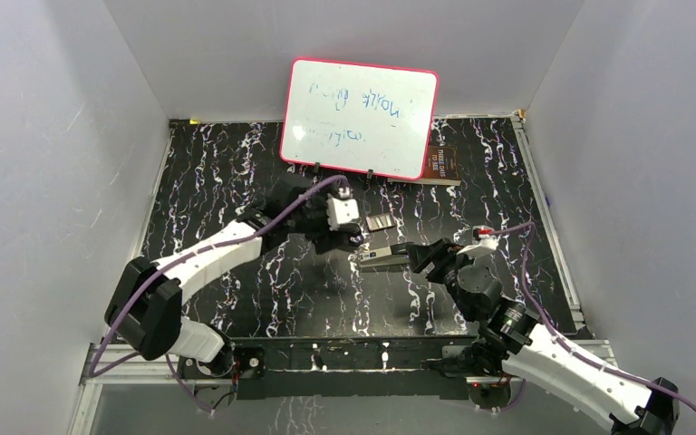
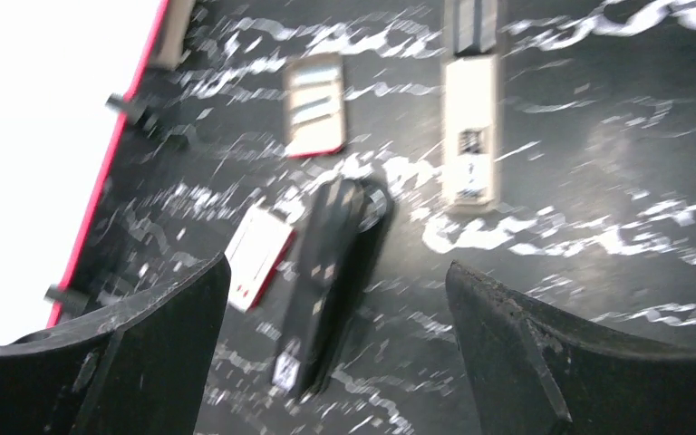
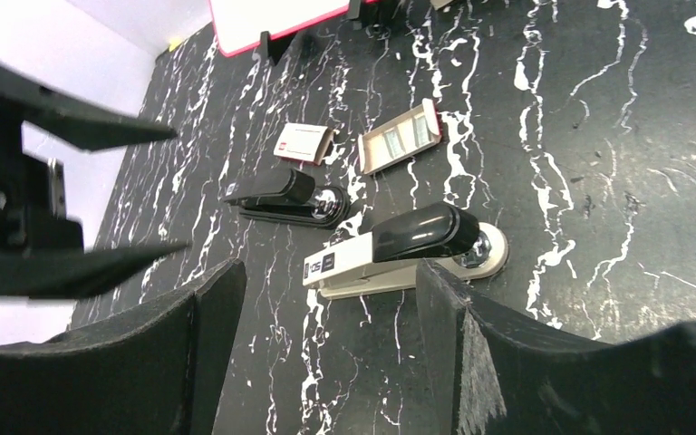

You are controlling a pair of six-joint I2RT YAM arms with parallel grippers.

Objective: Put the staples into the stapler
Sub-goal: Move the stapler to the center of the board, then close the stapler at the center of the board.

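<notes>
Left wrist view: left gripper (image 2: pixel 337 265) jaws spread wide, holding nothing. Stapler (image 2: pixel 326 281) lies on the table (image 2: pixel 598 181) in line btwn the fingers, just ahead. White box (image 2: pixel 258 254) sits near its left side. Farther out, staples (image 2: pixel 314 109) rest in an open tray (image 2: pixel 313 150). Right gripper (image 3: pixel 328 268) is also wide open and empty, w/ grey stapler (image 3: pixel 408 254) nearest it and the black one beyond.

Book reads "THREE DAYS TO SEE" (whiteboard (image 1: pixel 360 118) scrawl unreadable)
</notes>
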